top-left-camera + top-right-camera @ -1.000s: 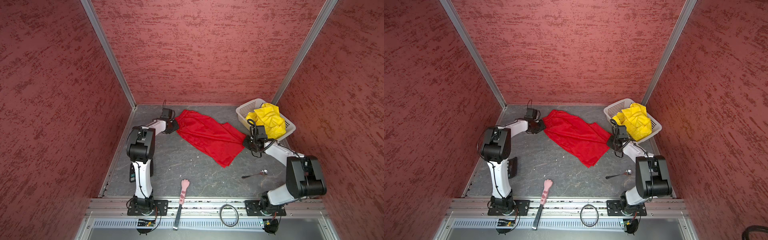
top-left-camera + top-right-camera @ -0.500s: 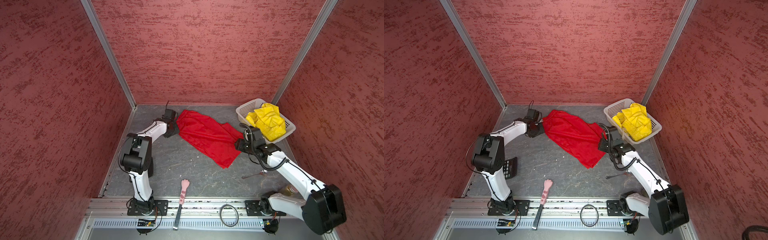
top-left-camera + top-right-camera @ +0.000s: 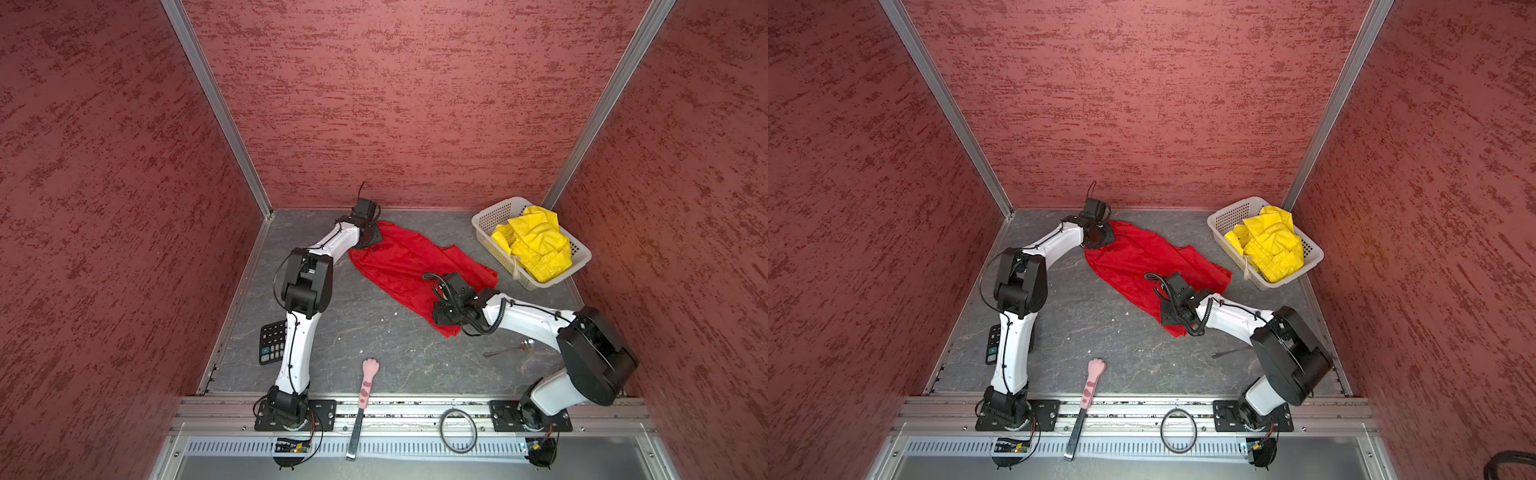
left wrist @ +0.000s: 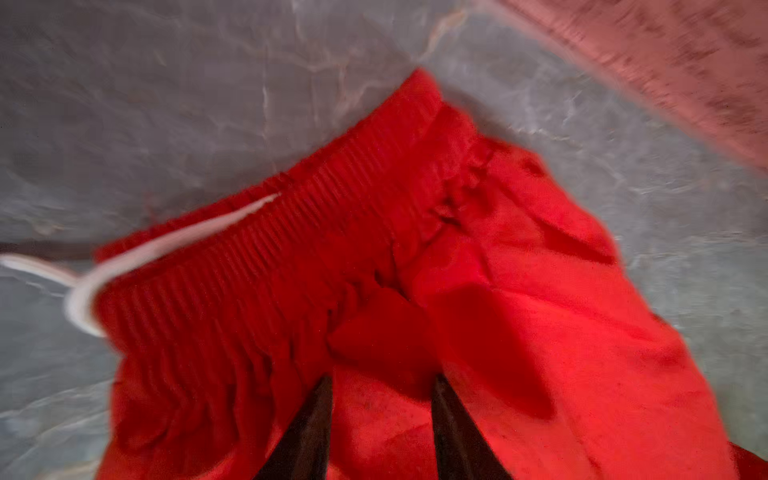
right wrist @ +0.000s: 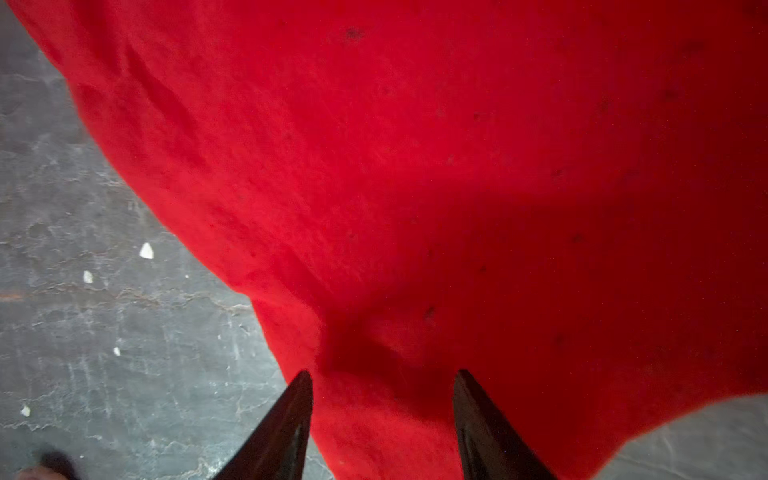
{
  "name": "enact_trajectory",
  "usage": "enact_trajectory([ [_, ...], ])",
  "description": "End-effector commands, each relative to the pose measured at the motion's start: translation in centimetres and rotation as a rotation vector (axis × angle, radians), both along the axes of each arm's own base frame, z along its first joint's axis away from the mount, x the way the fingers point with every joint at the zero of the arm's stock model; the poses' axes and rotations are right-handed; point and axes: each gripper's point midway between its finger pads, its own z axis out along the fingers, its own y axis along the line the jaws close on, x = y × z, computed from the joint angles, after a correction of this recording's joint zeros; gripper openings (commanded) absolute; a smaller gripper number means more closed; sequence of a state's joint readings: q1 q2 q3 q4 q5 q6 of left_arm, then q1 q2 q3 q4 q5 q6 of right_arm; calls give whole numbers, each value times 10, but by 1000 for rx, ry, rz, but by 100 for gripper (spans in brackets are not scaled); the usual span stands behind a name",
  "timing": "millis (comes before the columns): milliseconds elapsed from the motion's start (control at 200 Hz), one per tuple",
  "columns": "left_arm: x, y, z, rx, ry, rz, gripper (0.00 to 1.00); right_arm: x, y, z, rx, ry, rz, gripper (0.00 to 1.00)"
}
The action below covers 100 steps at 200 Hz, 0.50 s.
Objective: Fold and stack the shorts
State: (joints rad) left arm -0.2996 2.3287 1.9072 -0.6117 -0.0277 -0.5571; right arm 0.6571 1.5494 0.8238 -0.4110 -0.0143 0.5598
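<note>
In a top view the right pincer [image 3: 439,316], released, has swung to the five-o'clock leg of the red shorts [image 3: 399,266] spread across the counter [image 3: 365,332]; left pincer [image 3: 371,240] at the eleven-o'clock waistband [image 4: 291,232], grip unreadable, so a fold looks imminent.

Robot lab cell, red walls [image 3: 374,104], alu frame [image 3: 399,411]

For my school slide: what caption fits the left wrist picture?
Open left gripper at the red shorts, beside their waistband and white drawstring, on a grey table.
</note>
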Motion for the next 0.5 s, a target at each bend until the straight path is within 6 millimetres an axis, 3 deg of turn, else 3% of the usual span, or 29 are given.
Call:
enact_trajectory([
  [0,-9,10,-11,-12,55,35,38,-3,-5,-2,14,-4,-45,55],
  [160,-32,26,-29,21,109,63,38,-24,-27,-19,-59,64,-81,50],
  [326,-87,48,-58,35,226,98,38,-58,-74,-52,-188,200,-204,55],
  [496,-141,68,-74,66,286,127,38,-74,-100,-60,-148,253,-335,61],
])
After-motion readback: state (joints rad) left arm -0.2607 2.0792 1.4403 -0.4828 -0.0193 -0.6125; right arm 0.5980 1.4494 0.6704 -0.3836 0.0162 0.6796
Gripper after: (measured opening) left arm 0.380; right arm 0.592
